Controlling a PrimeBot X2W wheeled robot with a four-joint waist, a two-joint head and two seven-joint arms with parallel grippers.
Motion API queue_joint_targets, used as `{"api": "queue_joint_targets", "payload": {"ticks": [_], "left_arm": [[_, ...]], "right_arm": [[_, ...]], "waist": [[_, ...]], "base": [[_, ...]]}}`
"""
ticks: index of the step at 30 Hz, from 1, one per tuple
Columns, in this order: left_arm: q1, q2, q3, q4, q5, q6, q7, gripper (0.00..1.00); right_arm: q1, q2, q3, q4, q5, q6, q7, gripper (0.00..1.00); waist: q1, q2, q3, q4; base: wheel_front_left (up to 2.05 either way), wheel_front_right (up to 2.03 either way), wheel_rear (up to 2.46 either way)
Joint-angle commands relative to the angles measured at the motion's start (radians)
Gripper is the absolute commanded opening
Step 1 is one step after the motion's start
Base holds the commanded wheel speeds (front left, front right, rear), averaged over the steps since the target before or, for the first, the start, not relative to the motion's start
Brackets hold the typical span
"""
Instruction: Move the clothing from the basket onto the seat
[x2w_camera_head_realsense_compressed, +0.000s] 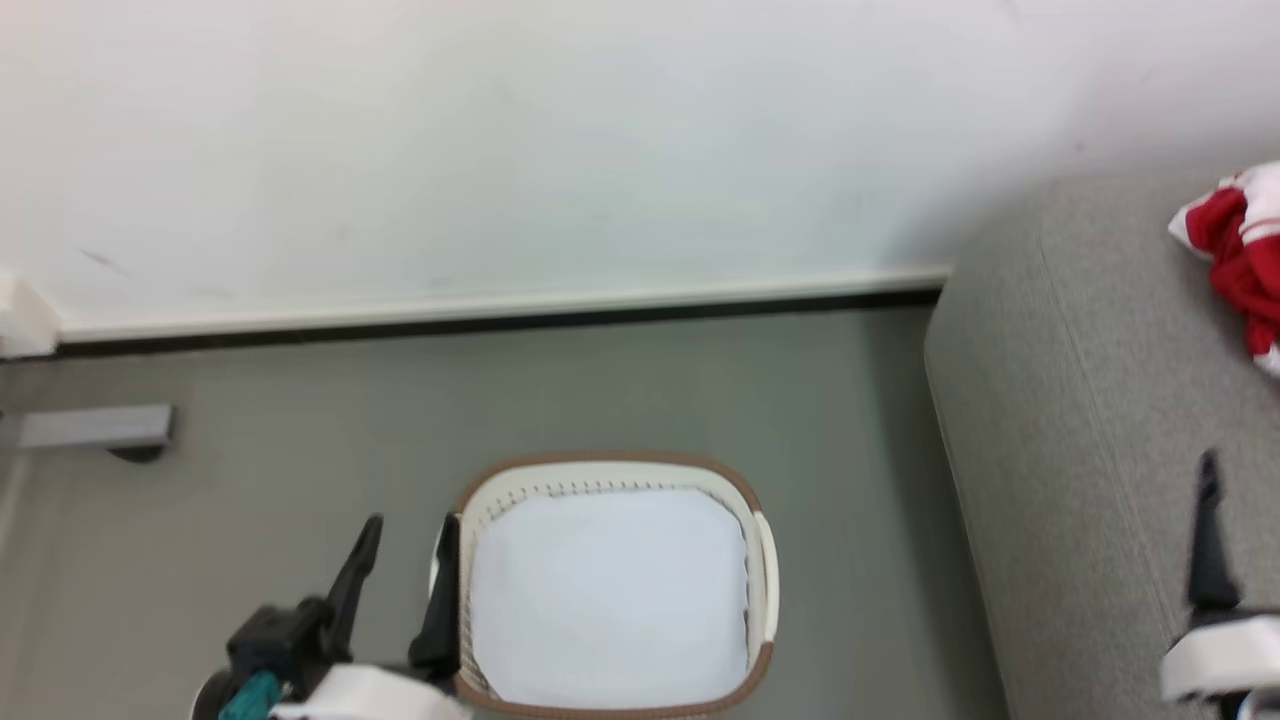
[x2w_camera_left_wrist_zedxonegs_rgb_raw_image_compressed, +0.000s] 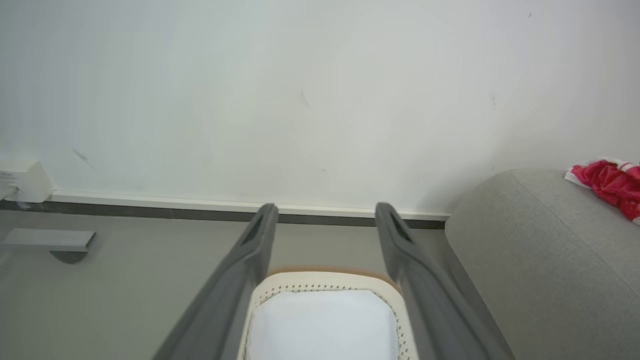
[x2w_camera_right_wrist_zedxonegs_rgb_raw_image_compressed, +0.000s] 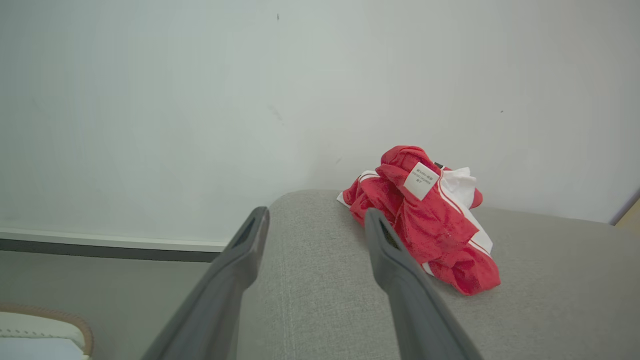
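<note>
Hovering at the basket's (x2w_camera_head_realsense_compressed: 610, 463) left rim, the left gripper (x2w_camera_head_realsense_compressed: 412, 535) is spread, with the white liner (x2w_camera_head_realsense_compressed: 610, 590) showing inside. The right gripper (x2w_camera_right_wrist_zedxonegs_rgb_raw_image_compressed: 316, 215), also spread, hangs over the seat (x2w_camera_right_wrist_zedxonegs_rgb_raw_image_compressed: 325, 300). The clothing (x2w_camera_right_wrist_zedxonegs_rgb_raw_image_compressed: 425, 225) lies bunched at the seat's far edge.

No text, brand, number or sign is legible. A white sewn-in label (x2w_camera_right_wrist_zedxonegs_rgb_raw_image_compressed: 421, 181) sits on top of the red clothing (x2w_camera_right_wrist_zedxonegs_rgb_raw_image_compressed: 430, 235), just beyond and to the right of the right gripper (x2w_camera_right_wrist_zedxonegs_rgb_raw_image_compressed: 316, 215); it carries a few short lines of dark print, too small to read. A white wall box (x2w_camera_left_wrist_zedxonegs_rgb_raw_image_compressed: 22, 181), well to the left of the left gripper (x2w_camera_left_wrist_zedxonegs_rgb_raw_image_compressed: 326, 207), bears a faint marking, likewise illegible.
</note>
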Motion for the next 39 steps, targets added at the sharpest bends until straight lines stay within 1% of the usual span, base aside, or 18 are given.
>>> {"api": "queue_joint_targets", "payload": {"ticks": [1, 2, 4, 6, 9, 12, 18, 22, 28, 39], "left_arm": [[0.04, -0.009, 0.024, 0.012, 0.022, -0.013, 0.0, 1.0], [0.062, -0.017, 0.048, 0.02, 0.034, -0.022, 0.0, 1.0], [0.107, -0.038, 0.089, 0.032, 0.06, -0.051, 0.0, 1.0], [0.149, -0.064, 0.13, 0.04, 0.079, -0.088, 0.0, 1.0], [0.202, -0.093, 0.19, 0.052, 0.122, -0.145, 0.0, 1.0], [0.241, -0.122, 0.234, 0.081, 0.165, -0.197, 0.0, 1.0], [0.259, -0.164, 0.311, 0.113, 0.232, -0.273, 0.0, 1.0], [0.249, -0.184, 0.351, 0.124, 0.268, -0.298, 0.0, 1.0], [0.248, -0.203, 0.4, 0.134, 0.297, -0.321, 0.0, 1.0], [0.237, -0.216, 0.431, 0.123, 0.337, -0.345, 0.0, 1.0]], "right_arm": [[0.045, 0.002, 0.04, -0.002, 0.046, -0.003, -0.003, 1.0], [0.078, 0.003, 0.081, 0.002, 0.066, -0.003, -0.003, 1.0], [0.126, -0.001, 0.132, -0.003, 0.115, -0.003, -0.003, 1.0], [0.171, 0.0, 0.195, -0.001, 0.166, -0.003, -0.003, 1.0], [0.219, -0.001, 0.261, -0.001, 0.202, -0.003, -0.003, 1.0], [0.242, -0.001, 0.291, -0.004, 0.226, -0.003, -0.003, 1.0], [0.252, 0.0, 0.31, -0.006, 0.245, -0.003, -0.003, 1.0], [0.254, 0.0, 0.313, 0.0, 0.238, -0.003, -0.003, 1.0], [0.25, 0.0, 0.312, 0.008, 0.231, -0.003, -0.003, 1.0], [0.239, 0.0, 0.323, 0.021, 0.235, -0.003, -0.003, 1.0]], "waist": [[0.0005, 0.0, -0.081, 0.045], [0.0005, 0.0, -0.096, 0.05], [0.0005, 0.0, -0.124, 0.06], [0.0005, 0.0, -0.152, 0.067], [0.0005, 0.0, -0.181, 0.071], [0.0005, 0.0, -0.2, 0.069], [0.0005, 0.0, -0.216, 0.058], [0.0005, 0.0, -0.217, 0.052], [0.0005, 0.0, -0.22, 0.045], [0.0005, 0.0, -0.218, 0.046]], "base": [[0.0, 0.0, 0.0], [0.0, 0.0, 0.0], [0.0, 0.0, 0.0], [0.0, 0.0, 0.0], [0.0, 0.0, 0.0], [0.0, 0.0, 0.0], [0.0, 0.0, 0.0], [0.0, 0.0, 0.0], [0.0, 0.0, 0.0], [0.0, 0.0, 0.0]]}}
